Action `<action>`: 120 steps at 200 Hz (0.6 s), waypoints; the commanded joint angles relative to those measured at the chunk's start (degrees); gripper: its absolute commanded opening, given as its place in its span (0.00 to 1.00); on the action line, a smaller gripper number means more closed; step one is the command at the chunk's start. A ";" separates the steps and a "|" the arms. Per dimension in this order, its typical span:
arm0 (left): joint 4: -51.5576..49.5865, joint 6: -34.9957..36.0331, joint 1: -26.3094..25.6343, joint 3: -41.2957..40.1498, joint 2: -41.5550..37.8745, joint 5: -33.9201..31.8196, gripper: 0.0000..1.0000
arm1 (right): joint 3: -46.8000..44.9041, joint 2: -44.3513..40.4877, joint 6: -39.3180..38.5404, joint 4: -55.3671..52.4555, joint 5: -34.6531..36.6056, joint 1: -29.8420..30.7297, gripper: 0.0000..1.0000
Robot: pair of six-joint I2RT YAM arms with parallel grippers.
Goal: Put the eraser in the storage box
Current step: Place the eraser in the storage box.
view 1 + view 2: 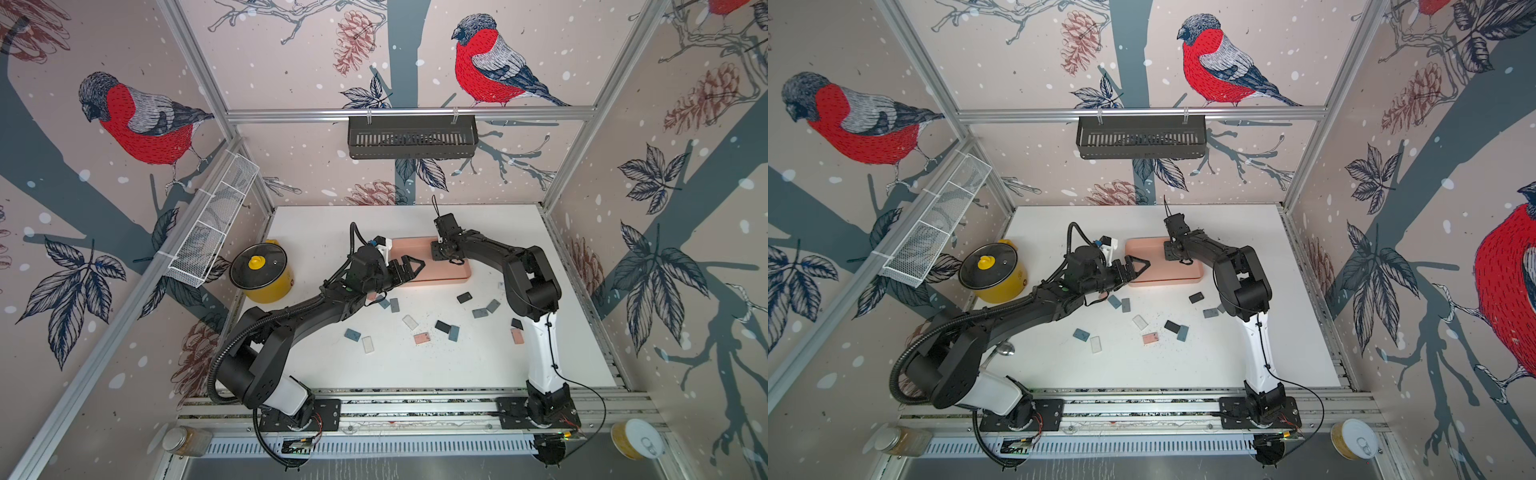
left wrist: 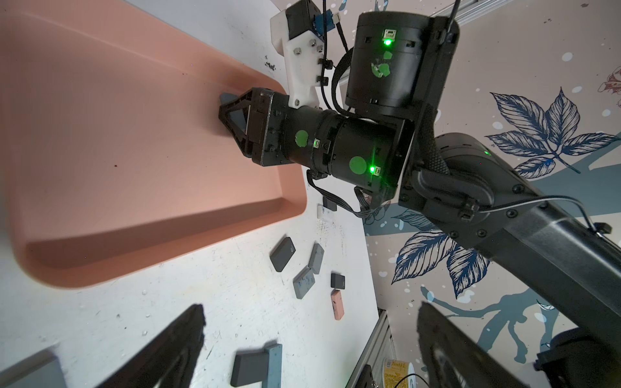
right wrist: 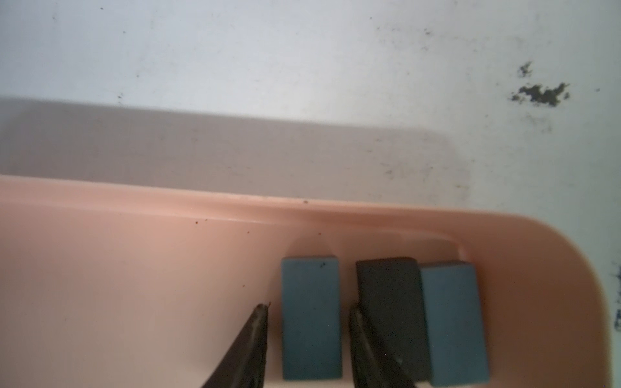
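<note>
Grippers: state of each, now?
Left gripper: open, empty.
Right gripper: open, jaws astride a blue eraser lying in the storage box.

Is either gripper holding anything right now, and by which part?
Nothing is held. The right gripper straddles a blue eraser lying in the storage box, jaws clear of both long sides. The left gripper is open and empty.

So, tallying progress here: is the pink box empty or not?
Not empty. The right wrist view shows three lying in the pink box near a corner: a blue eraser, a black eraser, a second blue eraser.
</note>
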 commanded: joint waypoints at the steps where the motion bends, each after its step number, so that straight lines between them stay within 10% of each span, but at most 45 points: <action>1: 3.62 -0.13 0.02 0.29 0.16 0.75 0.98 | 0.26 -0.80 -0.84 -1.41 1.34 0.30 0.43; 120: 2.21 0.57 -0.04 -0.18 -1.67 0.00 0.98 | 3.66 -1.65 -1.02 -3.72 5.19 1.45 0.60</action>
